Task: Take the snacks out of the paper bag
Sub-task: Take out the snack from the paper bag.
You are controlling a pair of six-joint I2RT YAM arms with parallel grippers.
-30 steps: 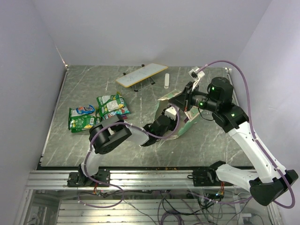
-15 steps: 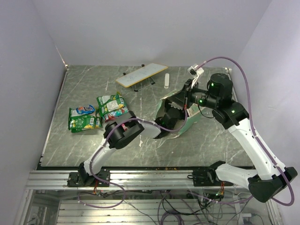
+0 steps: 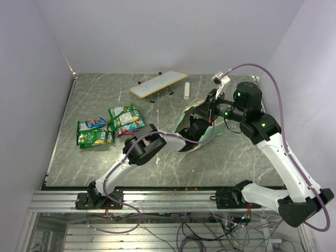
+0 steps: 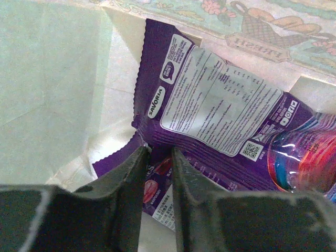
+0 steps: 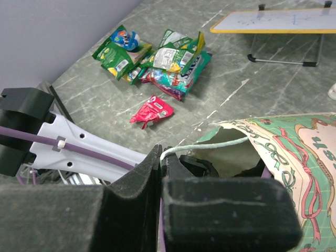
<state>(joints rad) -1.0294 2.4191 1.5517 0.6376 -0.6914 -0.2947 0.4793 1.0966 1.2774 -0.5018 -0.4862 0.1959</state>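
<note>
**Two purple packets in the bag, left fingers astride one**

In the top view the bag lies on its side right of centre on the table, and the left arm reaches into its open mouth. Inside, the left gripper holds its fingers close together, with only a narrow gap between them.

The left wrist view shows a purple packet lying label-up across the middle of the frame on the cream lining. A second one, the lower packet, sticks out from under it at bottom centre, its edge in the gap between the fingers. Whether the pads pinch it cannot be told. A glossy red and blue patch shows at the right edge of that frame, and it is not clear whether it belongs to another packet.

The right gripper is closed on the handle. This pale cord runs from between its fingers at lower centre to the bag's rim on the right of the right wrist view.

Other snacks lie out on the table. The green packets form a loose, overlapping heap in the upper left of the right wrist view. A red packet lies alone just below the heap, not touching it.

The board stands on black legs at upper right. In the top view a white oblong lies just right of it.
</note>
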